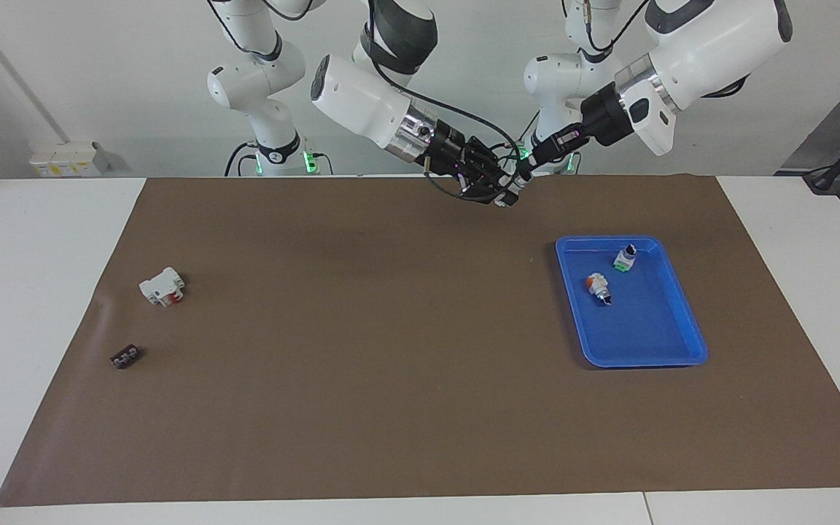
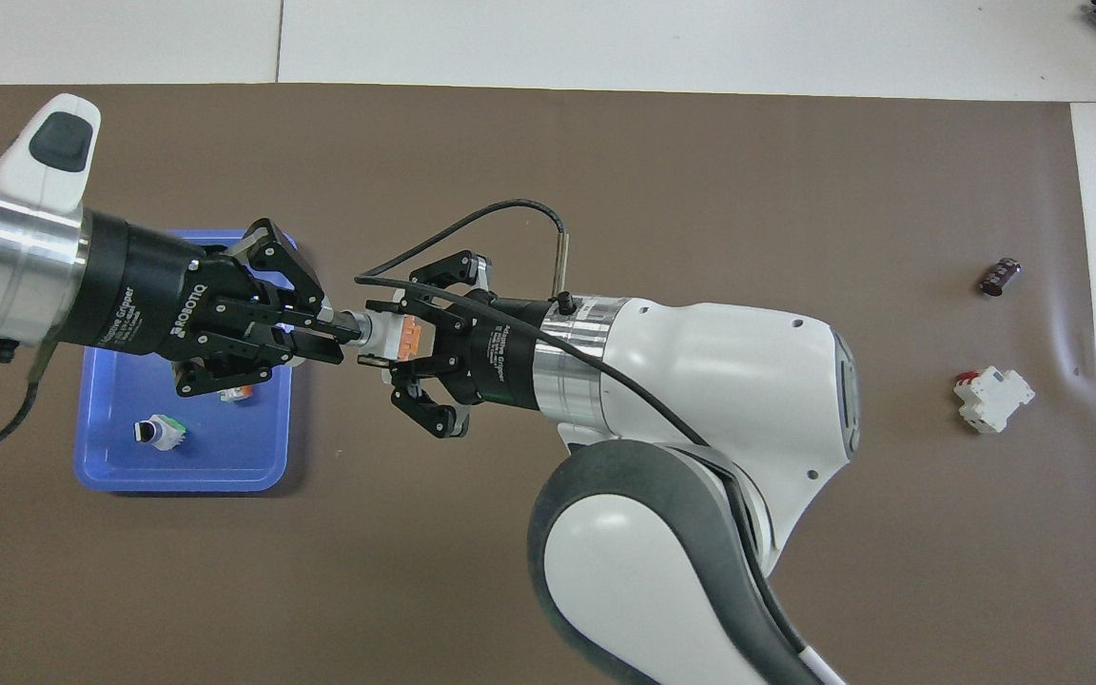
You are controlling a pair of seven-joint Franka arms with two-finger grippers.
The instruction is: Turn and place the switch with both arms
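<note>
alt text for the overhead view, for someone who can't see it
Above a brown mat, the right gripper holds a white and orange switch while the left gripper closes on its black knob end. Under the left gripper, a blue tray holds two more switches.

Both arms are being shown in glossy white shells with dark grey joint bands. Brushed silver wrist rings are being followed by black collars. The left gripper (image 2: 334, 328) is being seen as black linkage fingers with pivot screws, white "ROBOTIQ" lettering printed on its body. The right gripper (image 2: 386, 344) is being seen in the same black build, small white label text on its collar. A black cable is being looped over the right wrist; another is being trailed off the left wrist. Green lights are being shown at the bases, and a dark oval pad is being carried on the left wrist's white housing.
</note>
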